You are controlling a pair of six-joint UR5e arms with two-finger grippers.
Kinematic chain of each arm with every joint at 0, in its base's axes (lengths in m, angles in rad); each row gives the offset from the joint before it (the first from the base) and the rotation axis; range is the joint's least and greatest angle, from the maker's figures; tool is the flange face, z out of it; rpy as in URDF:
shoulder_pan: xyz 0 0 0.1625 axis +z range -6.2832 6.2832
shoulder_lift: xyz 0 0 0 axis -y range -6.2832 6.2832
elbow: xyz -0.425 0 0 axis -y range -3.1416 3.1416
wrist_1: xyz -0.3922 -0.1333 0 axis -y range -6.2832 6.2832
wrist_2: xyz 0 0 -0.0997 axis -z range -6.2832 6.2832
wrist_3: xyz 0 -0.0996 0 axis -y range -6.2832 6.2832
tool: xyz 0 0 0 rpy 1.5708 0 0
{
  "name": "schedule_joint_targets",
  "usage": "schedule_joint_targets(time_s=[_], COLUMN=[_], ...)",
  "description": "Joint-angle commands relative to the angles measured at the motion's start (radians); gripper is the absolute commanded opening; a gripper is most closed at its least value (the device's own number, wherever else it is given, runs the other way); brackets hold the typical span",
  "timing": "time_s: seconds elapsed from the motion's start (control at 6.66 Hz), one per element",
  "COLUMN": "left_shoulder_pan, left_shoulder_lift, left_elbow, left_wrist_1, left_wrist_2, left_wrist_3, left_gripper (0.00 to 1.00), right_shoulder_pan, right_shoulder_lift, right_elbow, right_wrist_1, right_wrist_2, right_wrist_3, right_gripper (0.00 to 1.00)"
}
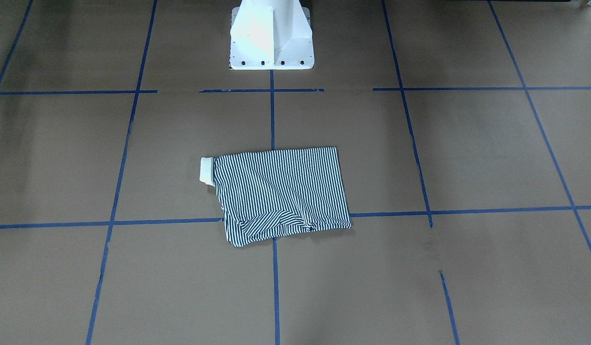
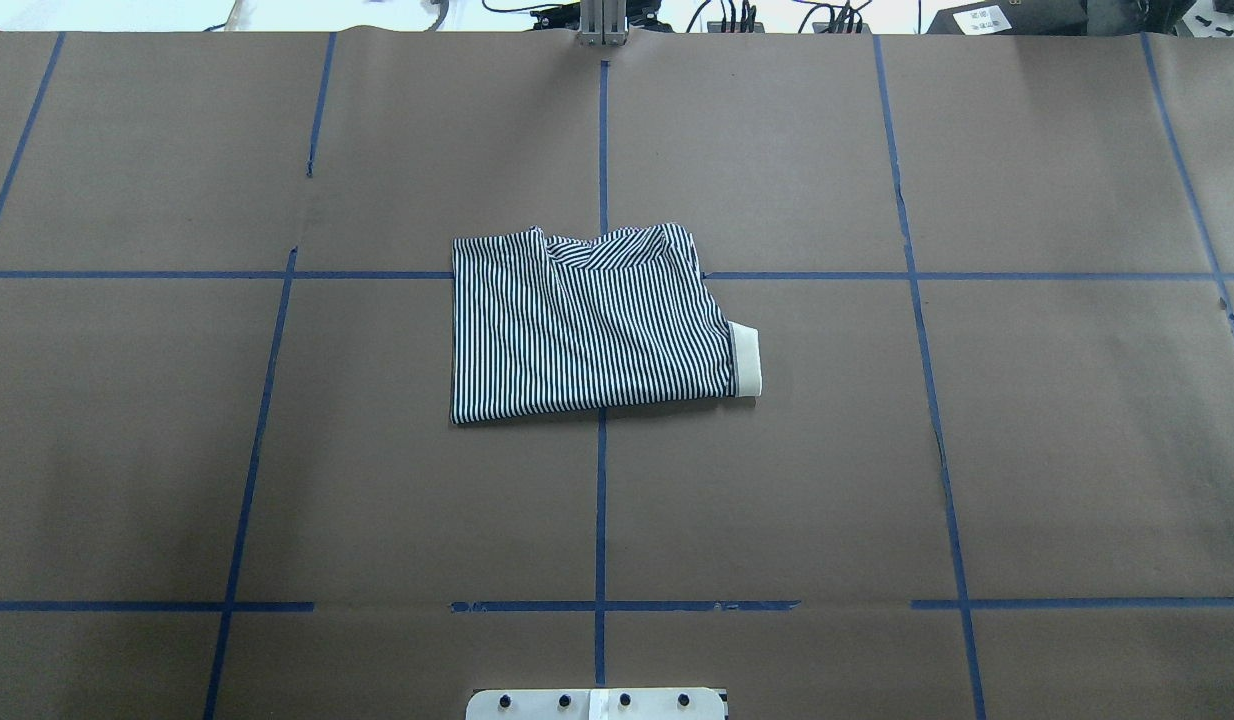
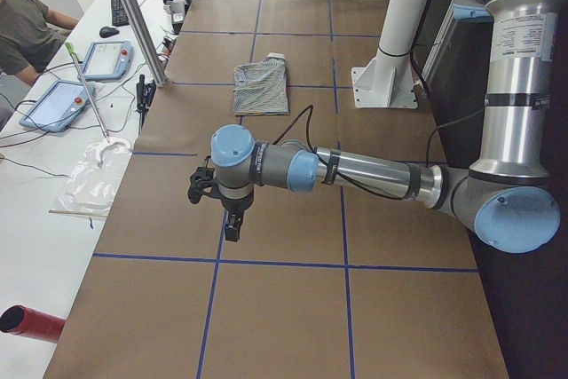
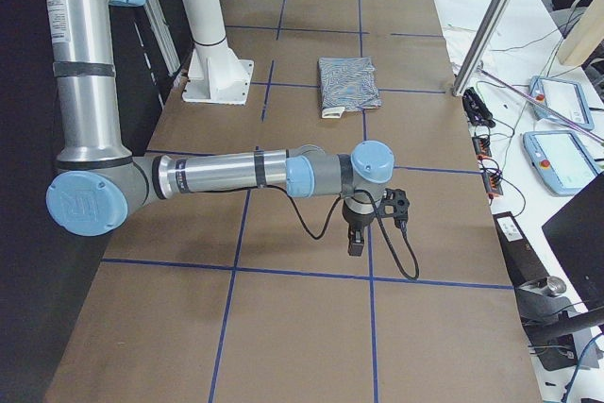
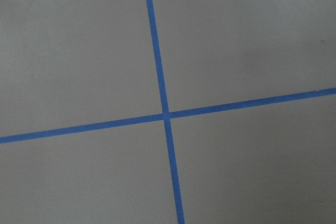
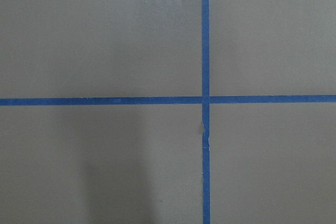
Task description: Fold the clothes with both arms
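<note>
**Grippers**
- Left gripper: lower centre of left side view, pointing straight down above bare table. Open/closed: open.
- Right gripper: centre of right side view, pointing down the same way. Open/closed: open.
- Both wrist cams: brown cover and a blue tape cross only. No cloth in frame.

**Shirt**
- Shirt: centre of overhead view, lying flat as a rough rectangle of several layers.
- Collar sticking out past right edge of bundle in that view.
- Loose flap with diagonal stripes along upper edge.
- Well apart from both grippers.
- Est. progress: folding mostly done, poss. complete.

**Risks (judgement)**
1. Bundle small, two arms needed. Converging on it together likely to crowd the wrists, w/ chance of arm-to-arm contact.
2. Pinching top layer only likely to peel the stack open. Cause: slack layers, nothing pinning them.
3. Catching the flap or collar likely to drag the whole bundle across the smooth cover instead of folding it.
4. Descending too low likely to snag or crease the cover.

**Arm pose**
- Left arm: forearm approx. horizontal, stretched from right edge of left side view toward centre, wrist bent down.
- Right arm: mirrored pose, reaching from left edge of right side view.
- Neither arm visible in overhead or front views.
- White pedestal at top centre of front view.
</note>
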Motion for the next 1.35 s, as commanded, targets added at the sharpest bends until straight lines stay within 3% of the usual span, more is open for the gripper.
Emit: schedule_joint_targets(time_s=[0.0,0.3,1.2], left_shoulder_pan=[-0.002,-0.004,-0.002], left_shoulder_lift=[0.048,0.056,0.054], left_elbow=[0.009,0.002,-0.006], left_wrist_1=[0.057,0.146,0.14], left_wrist_2=[0.0,0.0,-0.002], left_wrist_3=[-0.001,0.001,0.001], left_gripper=[1.0,1.0,1.0], right_shoulder_pan=[-0.006,-0.009,-0.067], right_shoulder_lift=[0.0,-0.01,-0.05], right_elbow=[-0.008,-0.008,0.008], right_wrist_1=[-0.006,-0.01,-0.004], right_wrist_2=[-0.004,-0.001,-0.001], right_wrist_3=[-0.003,-0.008,-0.089], right_gripper=[1.0,1.0,1.0])
